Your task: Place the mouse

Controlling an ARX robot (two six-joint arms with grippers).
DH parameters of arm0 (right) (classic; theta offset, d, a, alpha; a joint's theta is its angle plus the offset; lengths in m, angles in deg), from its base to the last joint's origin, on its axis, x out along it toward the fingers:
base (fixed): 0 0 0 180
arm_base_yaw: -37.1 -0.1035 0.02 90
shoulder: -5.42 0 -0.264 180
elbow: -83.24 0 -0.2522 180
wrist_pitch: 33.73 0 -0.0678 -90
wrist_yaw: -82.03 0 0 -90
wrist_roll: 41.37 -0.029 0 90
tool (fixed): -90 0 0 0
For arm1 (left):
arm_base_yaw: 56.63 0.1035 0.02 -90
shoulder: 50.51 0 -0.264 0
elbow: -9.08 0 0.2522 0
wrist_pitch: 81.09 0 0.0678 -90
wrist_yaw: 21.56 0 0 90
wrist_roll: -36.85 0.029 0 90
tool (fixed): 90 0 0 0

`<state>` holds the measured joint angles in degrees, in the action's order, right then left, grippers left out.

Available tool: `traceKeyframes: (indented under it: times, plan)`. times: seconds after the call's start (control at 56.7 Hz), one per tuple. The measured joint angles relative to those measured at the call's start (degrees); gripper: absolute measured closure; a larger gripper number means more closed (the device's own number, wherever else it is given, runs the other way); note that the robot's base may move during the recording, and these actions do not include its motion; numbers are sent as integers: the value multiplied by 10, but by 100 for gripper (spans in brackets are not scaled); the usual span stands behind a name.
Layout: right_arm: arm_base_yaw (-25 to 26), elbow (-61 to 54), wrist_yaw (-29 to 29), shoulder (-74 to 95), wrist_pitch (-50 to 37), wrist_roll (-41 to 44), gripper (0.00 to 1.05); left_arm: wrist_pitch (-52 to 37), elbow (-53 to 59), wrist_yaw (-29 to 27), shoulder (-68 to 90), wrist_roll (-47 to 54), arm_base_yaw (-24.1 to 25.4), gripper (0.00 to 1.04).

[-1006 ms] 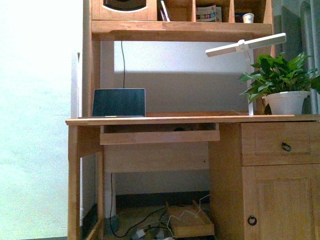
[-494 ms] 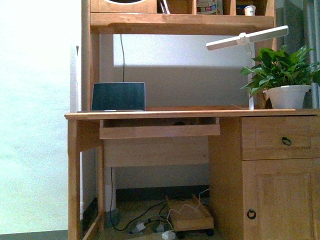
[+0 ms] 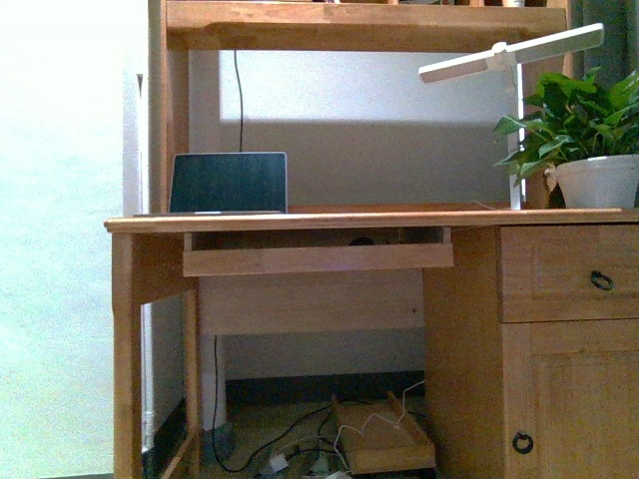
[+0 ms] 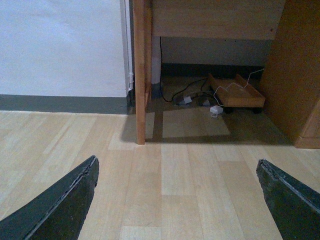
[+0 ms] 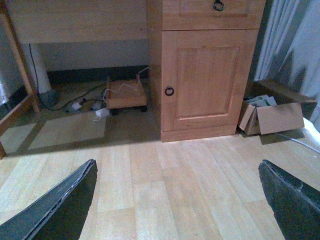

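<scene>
Left claw (image 4: pixel 176 162) and right claw (image 5: pixel 176 163) gape apart, empty, above floor (image 4: pixel 175 205); mouse (image 3: pixel 361 239) shows only as 1 dark sliver on pull-out tray (image 3: pixel 318 259) under worktop's (image 3: pixel 300 221) front edge, mid-span.

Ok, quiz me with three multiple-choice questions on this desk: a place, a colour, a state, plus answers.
1. Where does the laptop stand? A: left end of the desk. B: on a stool. C: on a chair.
2. What colour is the plant pot? A: red. B: white. C: black.
3. The cupboard door is: A: shut. B: wide open. C: missing.
Answers: A, it stands at the desk's left end; B, the pot looks white; A, it sits flush in its frame.
</scene>
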<state>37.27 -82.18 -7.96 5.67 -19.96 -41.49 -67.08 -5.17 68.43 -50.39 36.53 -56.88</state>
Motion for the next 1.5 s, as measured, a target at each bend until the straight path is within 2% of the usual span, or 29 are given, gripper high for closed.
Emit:
traceKeyframes:
  times: [1.5]
  plan:
    - [0,0,1,0,0,0,7,0,0,0,0,0,0,8]
